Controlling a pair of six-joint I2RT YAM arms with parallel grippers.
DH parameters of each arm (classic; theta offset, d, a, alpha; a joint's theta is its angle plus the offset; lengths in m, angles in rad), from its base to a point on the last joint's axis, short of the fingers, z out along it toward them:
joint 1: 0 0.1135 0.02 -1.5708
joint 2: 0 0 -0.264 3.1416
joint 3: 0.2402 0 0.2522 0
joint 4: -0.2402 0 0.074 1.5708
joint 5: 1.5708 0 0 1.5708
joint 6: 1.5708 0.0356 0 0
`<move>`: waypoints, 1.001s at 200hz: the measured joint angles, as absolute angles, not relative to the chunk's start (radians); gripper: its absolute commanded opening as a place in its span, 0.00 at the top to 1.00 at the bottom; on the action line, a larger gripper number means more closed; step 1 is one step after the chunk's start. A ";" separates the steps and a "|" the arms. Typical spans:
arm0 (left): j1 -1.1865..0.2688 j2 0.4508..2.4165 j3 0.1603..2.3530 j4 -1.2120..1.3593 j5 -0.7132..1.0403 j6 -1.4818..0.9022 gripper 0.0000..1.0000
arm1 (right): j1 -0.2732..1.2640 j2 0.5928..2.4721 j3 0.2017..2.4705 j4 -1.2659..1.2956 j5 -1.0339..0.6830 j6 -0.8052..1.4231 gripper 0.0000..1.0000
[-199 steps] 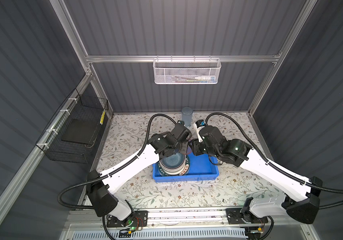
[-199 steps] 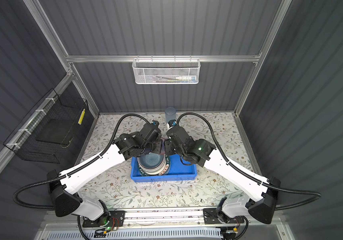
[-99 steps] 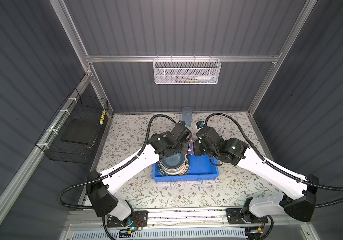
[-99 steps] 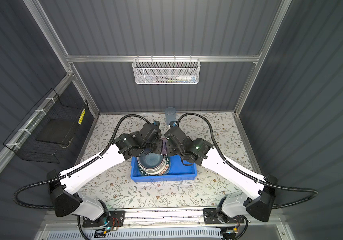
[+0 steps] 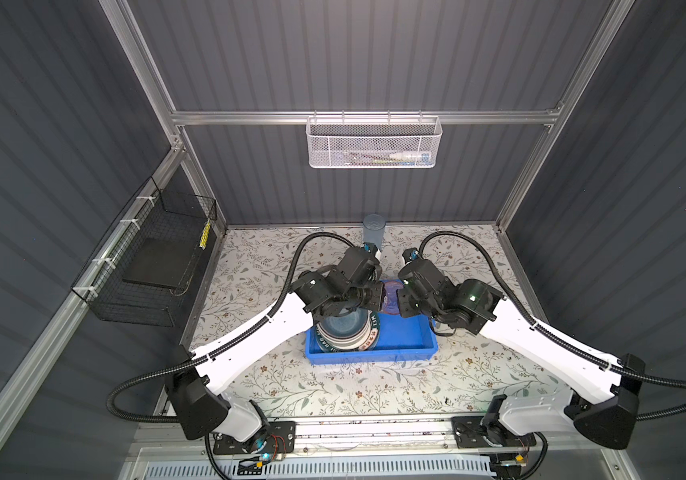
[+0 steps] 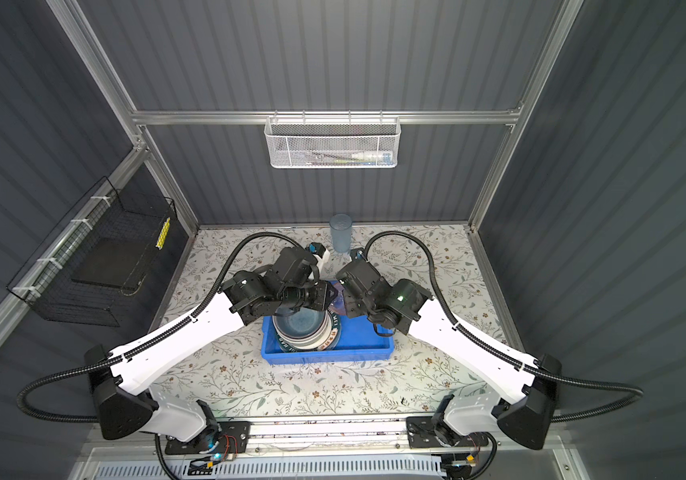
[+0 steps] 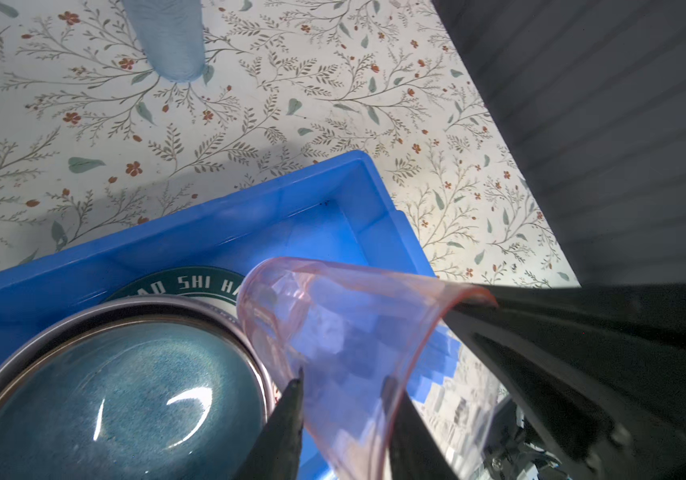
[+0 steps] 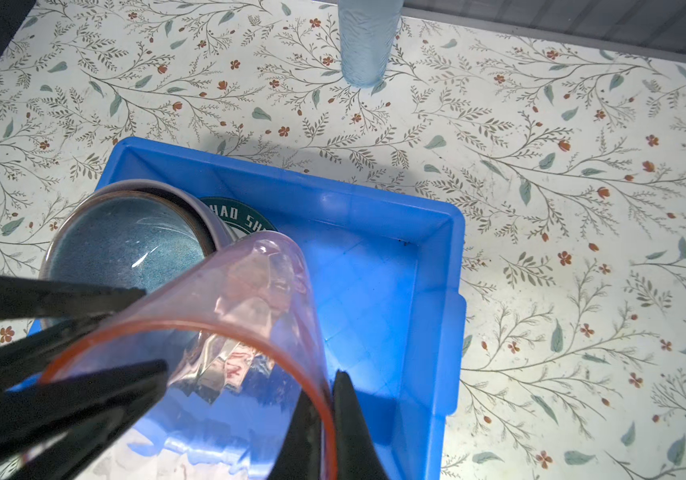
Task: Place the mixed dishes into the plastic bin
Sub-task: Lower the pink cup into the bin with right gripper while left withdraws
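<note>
- Dishes are sitting stacked in the left half of the blue bin. A dark-blue bowl is nesting in a lilac bowl on top of plates, and the green-lettered plate is peeking out beneath.
- Your pink tumbler is hanging tilted above the bin, just beside the stack, between the two grippers.
- Your right gripper is pinching the tumbler's rim, one finger inside and one outside.
- Your left gripper is straddling the tumbler's wall with its jaws parted; whether either finger is touching it, you cannot tell.
- Your blue tumbler is standing upright at the back of the table, well apart from the bin.
- The bin's right half is showing bare floor under the pink tumbler, and open table is lying in front of the bin.
- Compared with a second ago, your right gripper is sitting slightly farther right and is now clamped. The left jaws are now spreading, while the stack and the blue tumbler are staying put.
</note>
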State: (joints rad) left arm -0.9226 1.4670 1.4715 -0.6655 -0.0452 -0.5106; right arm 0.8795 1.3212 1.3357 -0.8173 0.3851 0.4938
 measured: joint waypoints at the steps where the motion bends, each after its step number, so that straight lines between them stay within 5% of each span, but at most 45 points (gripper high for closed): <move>1: -0.923 1.466 1.472 -0.665 -0.044 -0.511 0.60 | 0.878 1.320 1.335 -0.817 0.385 0.494 1.00; 116: -0.923 1.278 1.321 -0.635 -0.054 -0.536 0.27 | 0.692 1.292 1.248 -0.793 0.301 0.451 1.00; 200: -0.923 1.162 1.261 -0.654 -0.154 -0.535 0.19 | 0.557 1.480 1.272 -0.798 0.276 0.356 1.00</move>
